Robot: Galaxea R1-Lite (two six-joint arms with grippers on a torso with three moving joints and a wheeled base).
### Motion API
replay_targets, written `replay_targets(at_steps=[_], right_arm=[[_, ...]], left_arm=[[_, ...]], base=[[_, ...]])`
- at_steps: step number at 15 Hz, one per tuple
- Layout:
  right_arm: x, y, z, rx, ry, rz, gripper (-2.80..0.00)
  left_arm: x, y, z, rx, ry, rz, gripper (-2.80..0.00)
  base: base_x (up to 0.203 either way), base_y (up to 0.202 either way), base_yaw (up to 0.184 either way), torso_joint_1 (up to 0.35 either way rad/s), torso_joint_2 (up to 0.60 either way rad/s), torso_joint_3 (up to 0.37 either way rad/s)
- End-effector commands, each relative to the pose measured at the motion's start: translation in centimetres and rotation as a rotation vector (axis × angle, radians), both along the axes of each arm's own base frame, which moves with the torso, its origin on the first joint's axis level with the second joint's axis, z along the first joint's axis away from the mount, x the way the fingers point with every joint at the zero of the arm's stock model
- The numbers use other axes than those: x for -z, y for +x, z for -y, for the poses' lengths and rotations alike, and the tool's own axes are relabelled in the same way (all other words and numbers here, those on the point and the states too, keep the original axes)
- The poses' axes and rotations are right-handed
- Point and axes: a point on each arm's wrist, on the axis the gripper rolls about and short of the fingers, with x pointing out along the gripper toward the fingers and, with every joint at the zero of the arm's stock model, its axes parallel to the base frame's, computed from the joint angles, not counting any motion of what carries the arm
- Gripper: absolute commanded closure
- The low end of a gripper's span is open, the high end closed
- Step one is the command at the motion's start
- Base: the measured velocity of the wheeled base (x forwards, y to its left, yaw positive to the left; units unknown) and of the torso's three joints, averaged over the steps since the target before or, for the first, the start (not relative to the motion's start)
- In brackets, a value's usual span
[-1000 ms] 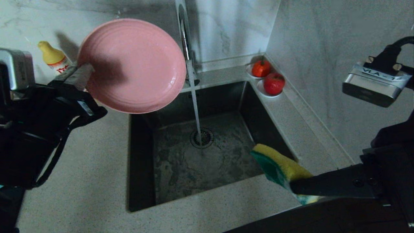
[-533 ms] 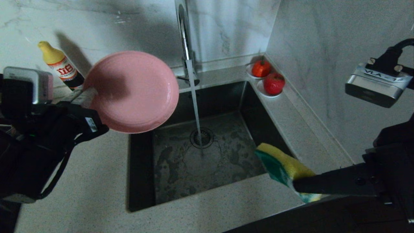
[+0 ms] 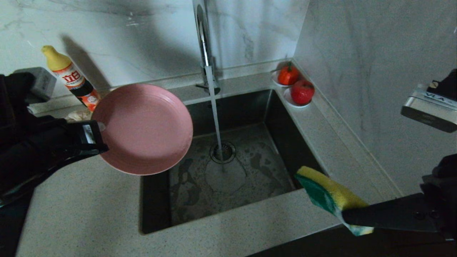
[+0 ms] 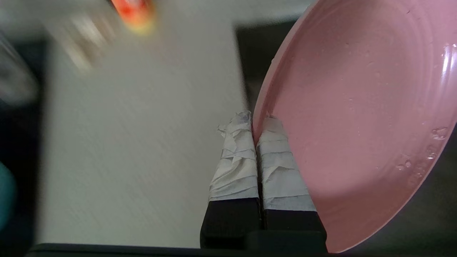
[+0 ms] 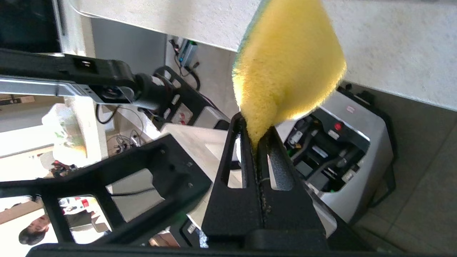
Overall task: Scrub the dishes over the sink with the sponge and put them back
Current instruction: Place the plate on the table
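Note:
My left gripper is shut on the rim of the pink plate, which hangs nearly level over the sink's left edge. In the left wrist view the taped fingers pinch the wet plate by its rim. My right gripper is shut on the yellow sponge with its green face, held above the counter's front edge at the sink's right corner. The same sponge shows squeezed in the right gripper. Water streams from the chrome faucet into the steel sink. The bowl shows in part at the left edge of the left wrist view; the chopsticks are out of view.
A yellow-capped detergent bottle stands at the back left by the wall, a beige wad below it. Two red fruits on white saucers sit at the sink's back right corner. Speckled counter runs left and in front of the sink.
The left arm has lowered the plate and rolled it from tilted upright to nearly level, face up. The right gripper with the sponge has drifted slightly right and toward the counter's front edge.

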Motion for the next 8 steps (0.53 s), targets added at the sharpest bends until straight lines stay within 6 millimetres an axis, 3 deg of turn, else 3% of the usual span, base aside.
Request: replay_targets(at_steps=[1,8], right_arm=[[0.4,-0.2,0.7,0.018,-0.006,-0.008,0.0],[0.6,-0.1,0.7,0.023,-0.012,-0.012,0.0]], left_arm=[[-1.4,-3.2,-2.1,-0.074,-0.172,-0.208,0.0],[0.5,-2.9,-9.1,-0.48,-0.312,-0.241,0.0]], base=[[0.0,0.0,0.0,0.0,0.0,0.0],[0.0,0.0,0.0,0.0,0.0,0.0]])
